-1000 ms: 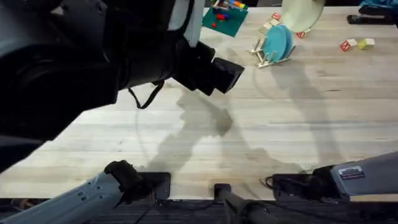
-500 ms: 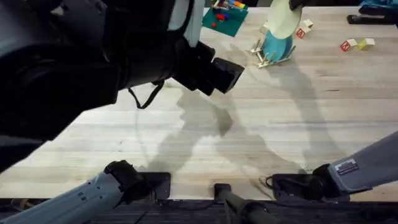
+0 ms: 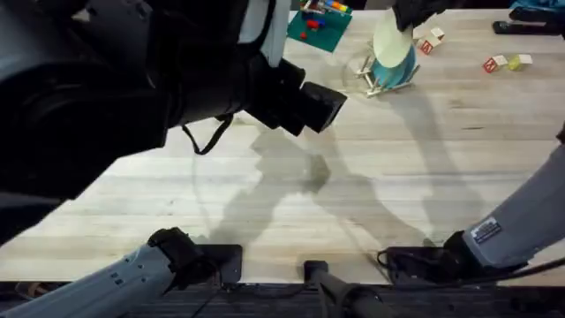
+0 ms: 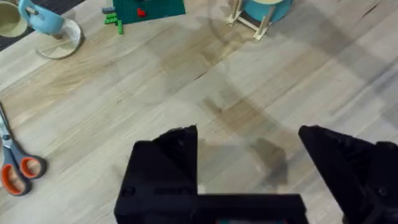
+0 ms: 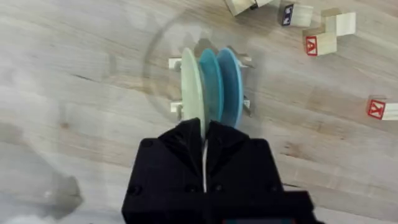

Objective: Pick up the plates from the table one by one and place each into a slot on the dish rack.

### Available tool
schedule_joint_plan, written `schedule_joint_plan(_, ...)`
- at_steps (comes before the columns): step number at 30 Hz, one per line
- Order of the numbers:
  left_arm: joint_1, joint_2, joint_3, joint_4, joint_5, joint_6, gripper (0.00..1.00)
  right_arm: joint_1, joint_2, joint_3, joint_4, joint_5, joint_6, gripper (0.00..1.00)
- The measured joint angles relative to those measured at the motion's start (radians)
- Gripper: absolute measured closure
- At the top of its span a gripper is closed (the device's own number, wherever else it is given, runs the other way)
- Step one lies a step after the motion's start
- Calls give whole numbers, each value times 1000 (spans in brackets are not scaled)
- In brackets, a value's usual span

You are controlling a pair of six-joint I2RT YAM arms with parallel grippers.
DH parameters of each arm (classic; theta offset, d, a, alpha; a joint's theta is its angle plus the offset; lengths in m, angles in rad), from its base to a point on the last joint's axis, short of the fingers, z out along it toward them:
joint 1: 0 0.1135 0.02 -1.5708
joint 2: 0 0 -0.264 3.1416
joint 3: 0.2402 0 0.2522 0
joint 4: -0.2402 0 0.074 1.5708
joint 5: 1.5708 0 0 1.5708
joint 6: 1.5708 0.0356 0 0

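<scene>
Right gripper (image 3: pixel 408 12), seen from overhead, reaches to the far edge of the table (image 3: pixel 371 177) and pinches the top rim of the cream plate (image 3: pixel 388 40), which stands upright over the dish rack (image 3: pixel 375 78). Just behind the cream plate, a turquoise plate (image 3: pixel 402 64) already stands in the rack. A green block board (image 3: pixel 320 22) lies near the far edge beside the rack, and lettered wooden blocks (image 3: pixel 505 63) sit toward the far right corner. Large and dark under the camera, the left arm hangs above the table's left half, its gripper (image 3: pixel 311 104) over bare wood.

From the left wrist, the left gripper (image 4: pixel 249 163) has its two black fingers spread wide apart, with nothing between them, above bare planks. Farther off are the rack with the turquoise plate, the green board, a blue cup on a saucer (image 4: pixel 46 28) and orange-handled scissors (image 4: pixel 17 167) at the table's edge.

From the right wrist, the right gripper (image 5: pixel 204 146) has its fingers pressed together on the thin edge of the cream plate (image 5: pixel 191 87). That plate stands edge-on among the rack's (image 5: pixel 177 63) pegs, just beside two turquoise-blue discs (image 5: pixel 221 87) standing in neighbouring slots. Lettered blocks (image 5: pixel 317 40) lie scattered near the rack.
</scene>
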Motion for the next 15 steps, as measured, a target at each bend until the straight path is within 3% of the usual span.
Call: schedule_joint_plan(15,0,0,0,-7,0,0,7,0,106,0,18,15,0,973)
